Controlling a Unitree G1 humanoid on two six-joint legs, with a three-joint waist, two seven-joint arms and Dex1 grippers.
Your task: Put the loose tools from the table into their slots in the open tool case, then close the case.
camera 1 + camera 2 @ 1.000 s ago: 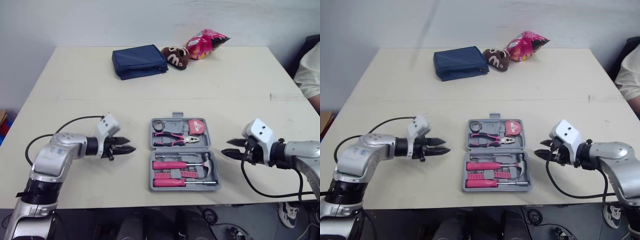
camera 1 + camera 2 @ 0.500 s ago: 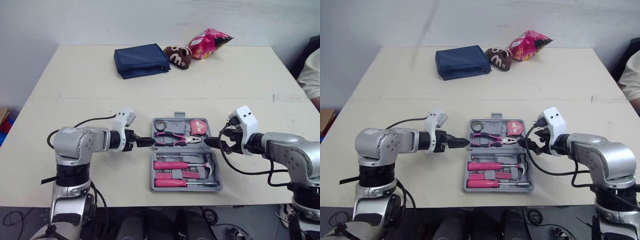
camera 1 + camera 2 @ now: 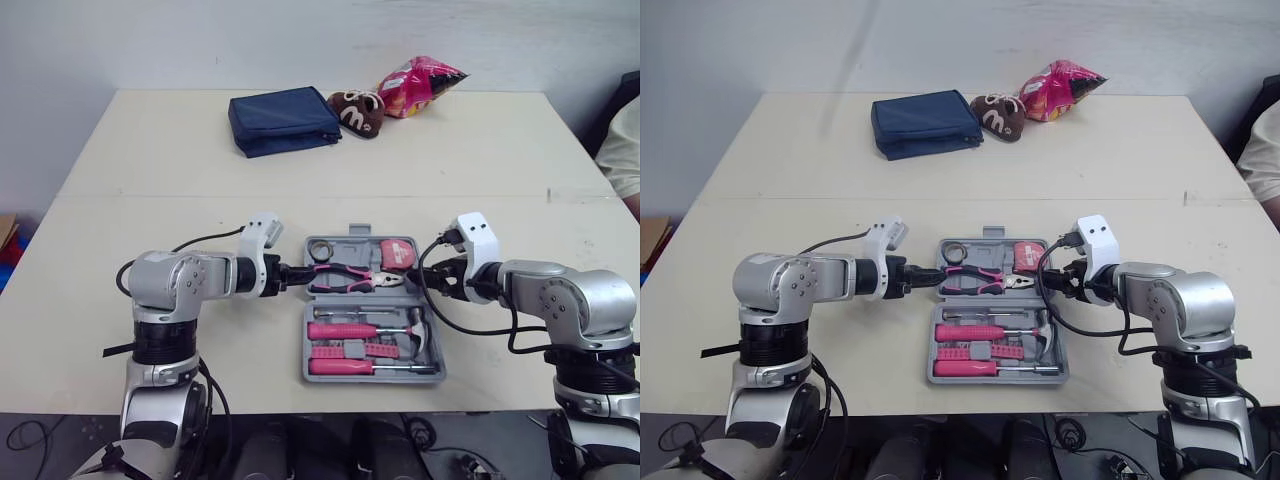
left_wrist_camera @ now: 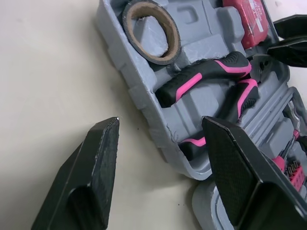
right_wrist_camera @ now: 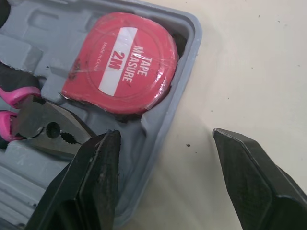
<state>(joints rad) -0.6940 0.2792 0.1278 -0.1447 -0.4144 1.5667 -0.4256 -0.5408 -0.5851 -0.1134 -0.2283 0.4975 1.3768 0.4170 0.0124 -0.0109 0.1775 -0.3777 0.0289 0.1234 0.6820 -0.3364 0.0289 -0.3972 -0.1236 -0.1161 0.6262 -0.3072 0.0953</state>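
The grey tool case [image 3: 432,372] lies open near the table's front edge. Its far half holds a tape roll [image 4: 149,31], pink-and-black pliers [image 3: 345,275] and a red tape measure [image 5: 122,72]. The near half holds a pink screwdriver [image 3: 345,330], a hammer [image 3: 415,330] and small bits. My left gripper [image 3: 295,272] is open, its fingers straddling the left rim of the far half beside the pliers' handles [image 4: 211,72]. My right gripper [image 3: 425,275] is open too, straddling the right rim by the tape measure.
At the table's far side lie a navy pouch [image 3: 282,120], a small brown shoe and a pink snack bag [image 3: 415,82]. A person's sleeve [image 3: 622,150] shows at the right edge. Bare tabletop flanks the case on both sides.
Both grippers have moved inward from well outside the case to the side rims of its far half. The tools in the case have not shifted.
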